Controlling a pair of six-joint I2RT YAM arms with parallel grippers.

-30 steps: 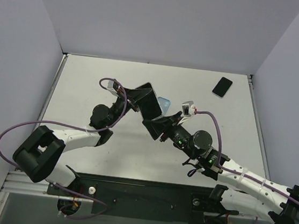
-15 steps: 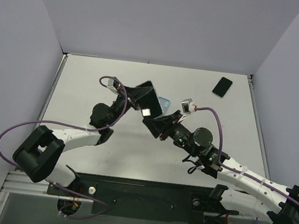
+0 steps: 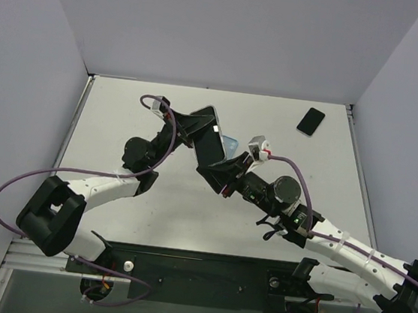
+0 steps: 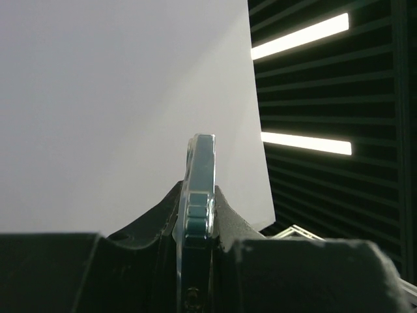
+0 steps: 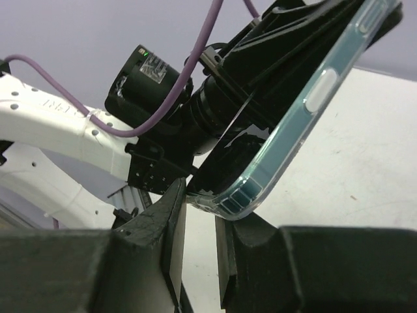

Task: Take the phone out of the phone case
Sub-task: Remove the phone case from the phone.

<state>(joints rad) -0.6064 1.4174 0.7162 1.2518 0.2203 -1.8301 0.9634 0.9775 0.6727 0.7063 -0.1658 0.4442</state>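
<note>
1. From above: the left gripper (image 3: pixel 195 130) is clamped on the phone (image 3: pixel 212 142), holding it up over the table (image 3: pixel 124 109). The phone's long axis slants down toward the right gripper (image 3: pixel 220 174), which sits at its lower corner, so that arm is best placed to peel.
2. Left wrist: the phone stands edge-on, squeezed between both fingers (image 4: pixel 231 218). Its rim is clear with a blue tint.
3. Right wrist: a corner of the case (image 5: pixel 306 111) lies right at the narrow gap between the right jaws. I can't tell whether they truly grip it. The phone looks fully seated.
</note>
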